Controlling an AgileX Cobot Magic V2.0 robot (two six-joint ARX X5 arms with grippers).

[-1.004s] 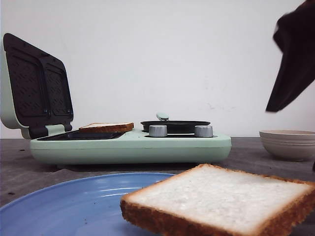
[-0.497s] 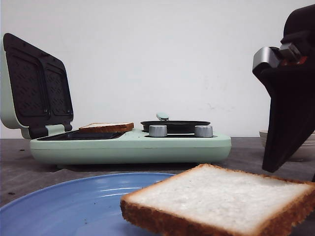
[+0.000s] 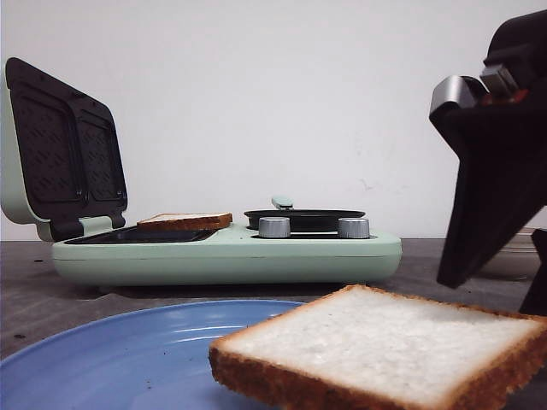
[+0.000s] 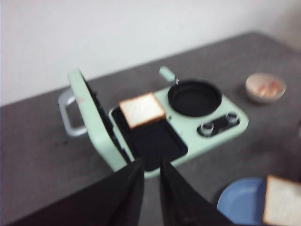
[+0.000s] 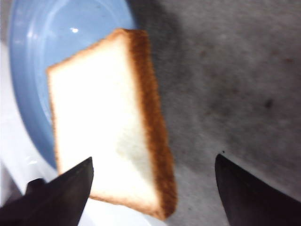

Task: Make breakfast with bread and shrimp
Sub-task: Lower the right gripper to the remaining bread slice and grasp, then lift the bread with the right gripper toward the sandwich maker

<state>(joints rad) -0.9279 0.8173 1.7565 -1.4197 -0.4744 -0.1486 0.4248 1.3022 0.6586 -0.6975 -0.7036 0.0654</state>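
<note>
The table point(image 4: 37, 141) is dark grey with a mottled, slightly stained surface, and a plain white wall point(image 3: 256, 85) stands behind it. On the table sits a mint-green breakfast maker point(image 3: 226, 252) with its lid point(image 3: 60, 145) standing open at the left. One slice of bread point(image 4: 141, 109) lies on the dark grill plate, and a small black frying pan point(image 4: 194, 97) sits on the other side, behind two silver knobs point(image 3: 274, 226). A blue plate point(image 3: 111, 354) is near the front edge of the table. The second bread slice point(image 3: 385, 350) rests on its right rim, partly over the table. A beige bowl point(image 4: 265, 87) with the orange shrimp point(image 4: 265, 87) stands to the right of the machine, apart from it.

The right gripper point(image 5: 153, 181) hangs above this second slice with its fingers spread wide, not touching it. The left gripper point(image 4: 151, 186) is raised above the table in front of the machine, its fingers almost together and holding nothing.
</note>
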